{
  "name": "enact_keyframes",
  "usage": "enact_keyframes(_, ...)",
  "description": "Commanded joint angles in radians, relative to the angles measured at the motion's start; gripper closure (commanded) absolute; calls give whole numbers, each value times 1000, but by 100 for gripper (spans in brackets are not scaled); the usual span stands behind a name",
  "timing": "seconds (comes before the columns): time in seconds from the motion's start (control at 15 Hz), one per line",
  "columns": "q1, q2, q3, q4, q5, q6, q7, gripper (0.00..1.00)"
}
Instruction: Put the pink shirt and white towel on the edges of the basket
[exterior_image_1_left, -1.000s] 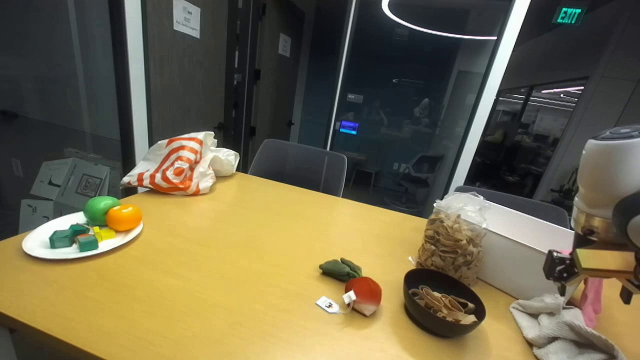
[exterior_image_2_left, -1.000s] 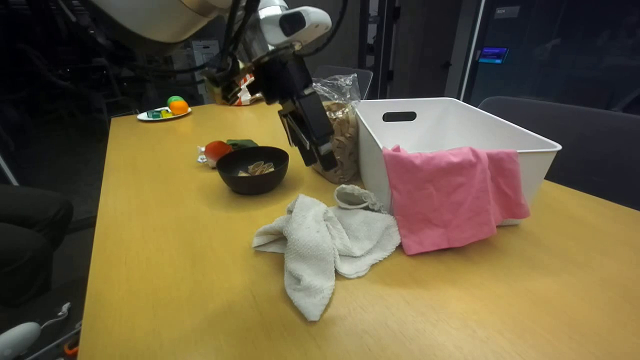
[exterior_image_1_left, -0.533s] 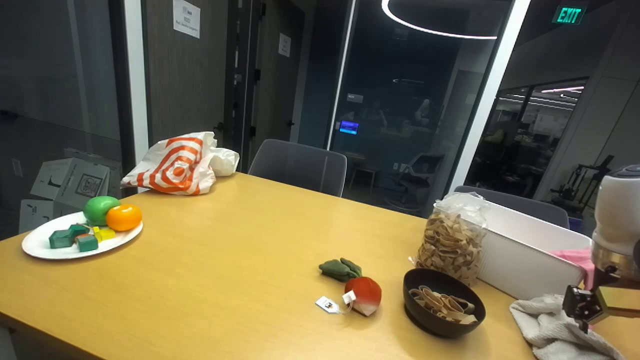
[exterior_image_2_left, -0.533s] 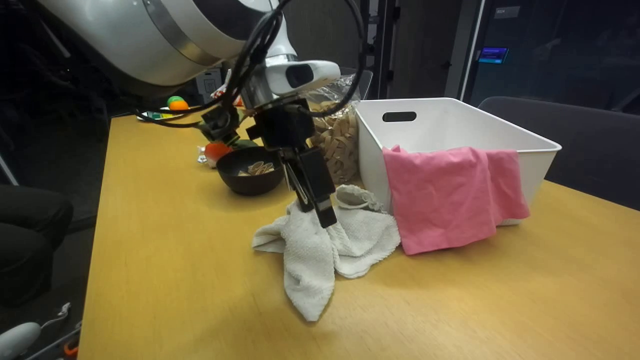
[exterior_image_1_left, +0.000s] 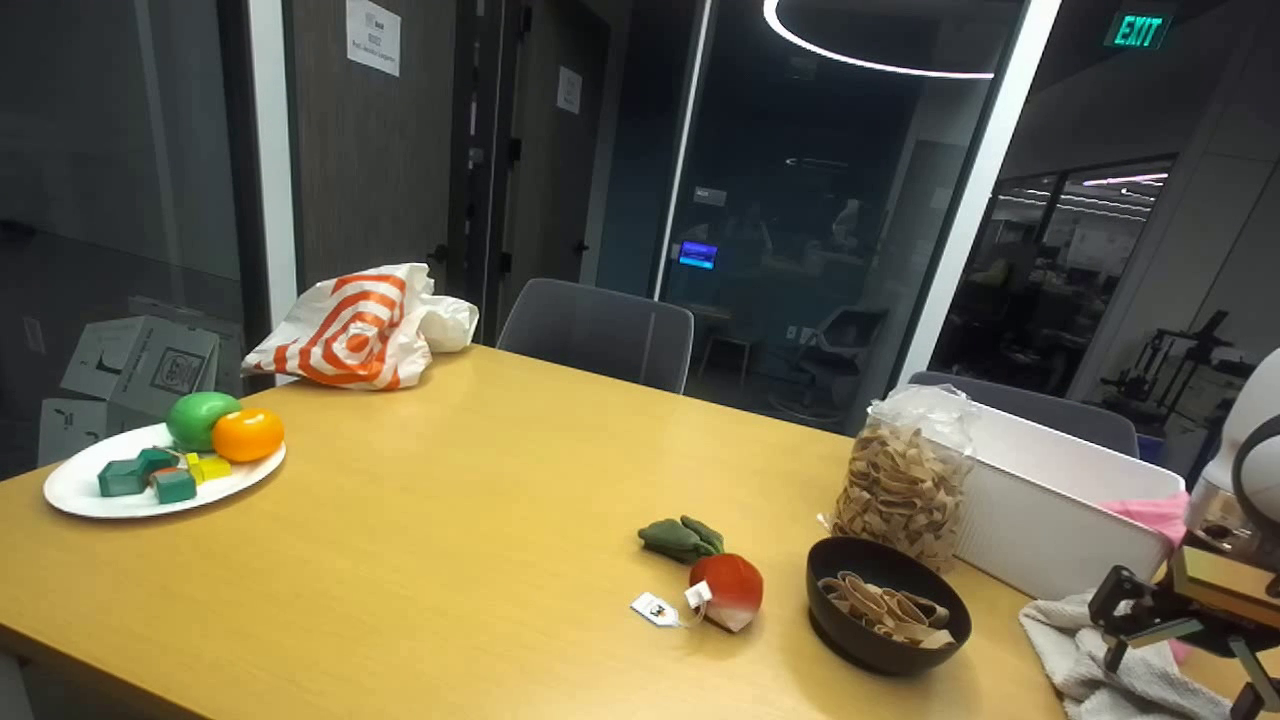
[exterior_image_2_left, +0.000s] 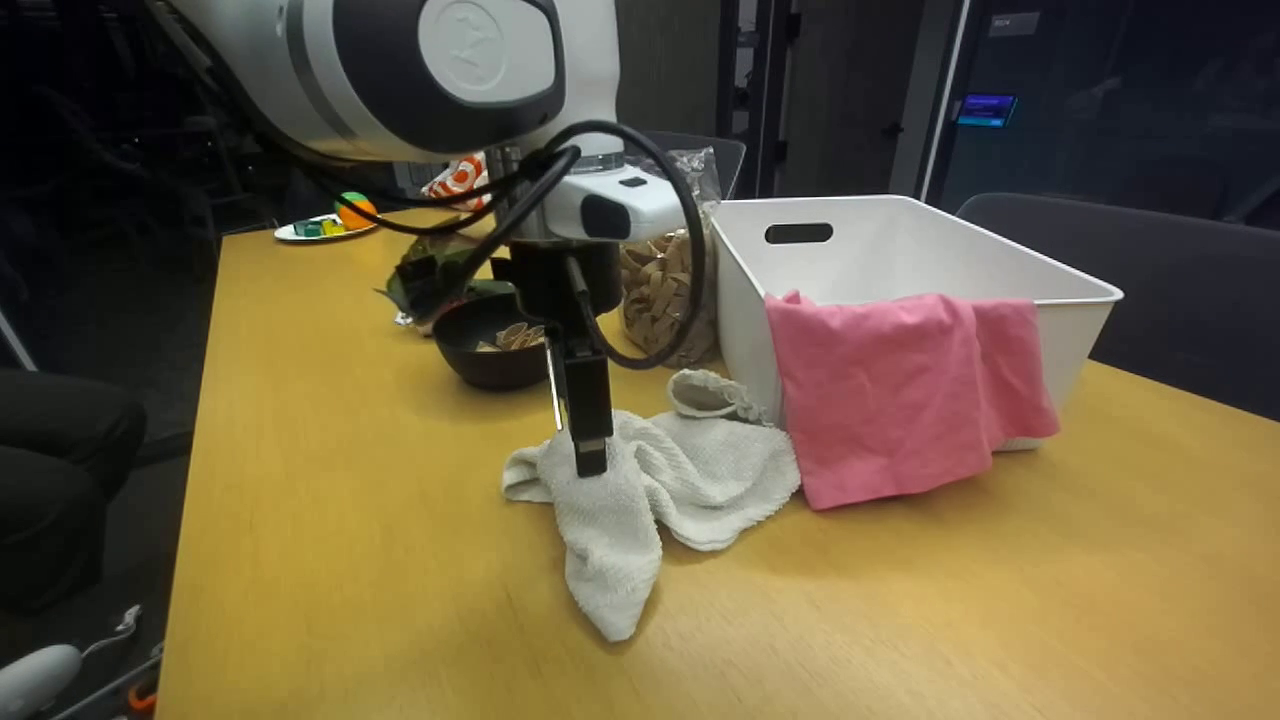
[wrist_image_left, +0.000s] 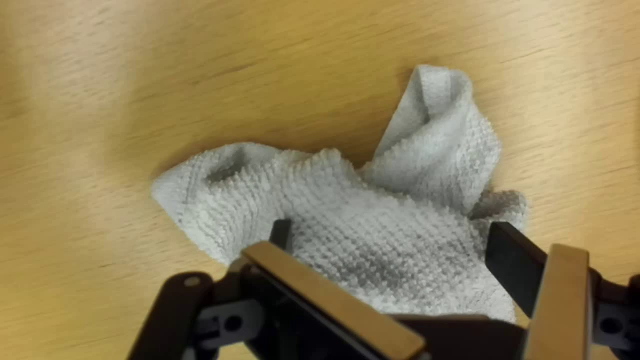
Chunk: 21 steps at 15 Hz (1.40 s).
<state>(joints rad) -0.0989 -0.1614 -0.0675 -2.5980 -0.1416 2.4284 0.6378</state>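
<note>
In an exterior view, a white plate (exterior_image_2_left: 286, 235) stands by the far left corner of the counter (exterior_image_2_left: 330, 560) and a black bowl (exterior_image_2_left: 490, 366) farther in from the left edge. The pincer (wrist_image_left: 392, 237) hangs over the crumpled white towel (exterior_image_2_left: 690, 485), its fingers (wrist_image_left: 515, 264) spread wide; whether they touch it, I cannot tell. The towel lies just beside the basket (exterior_image_2_left: 745, 330), which stands near the counter's right edge, the pink shirt (exterior_image_2_left: 910, 400) draped over its near rim.

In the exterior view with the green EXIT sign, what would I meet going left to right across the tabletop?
White plate, orange-and-white bag, tagged red object, black bowl, white towel. Overlapping things, the basket among them, are left out.
</note>
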Motion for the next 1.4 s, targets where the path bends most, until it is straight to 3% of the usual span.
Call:
enact_keyframes(0.0, -18, 9, 22, -10, -29, 69, -11, 0)
enact_keyframes(0.2, -35, 48, 30, -16, -119, 122, 36, 0)
enact_keyframes(0.27, -35, 57, 28, -19, -135, 139, 43, 25)
enact_keyframes(0.4, -33, 67, 23, -21, -147, 163, 51, 32)
enact_keyframes(0.67, -16, 64, 21, -20, -101, 182, 22, 65)
enact_keyframes(1.0, -12, 45, 33, -20, -108, 183, 38, 99)
enact_keyframes(1.33, -16, -54, 53, -17, -120, 115, 43, 94)
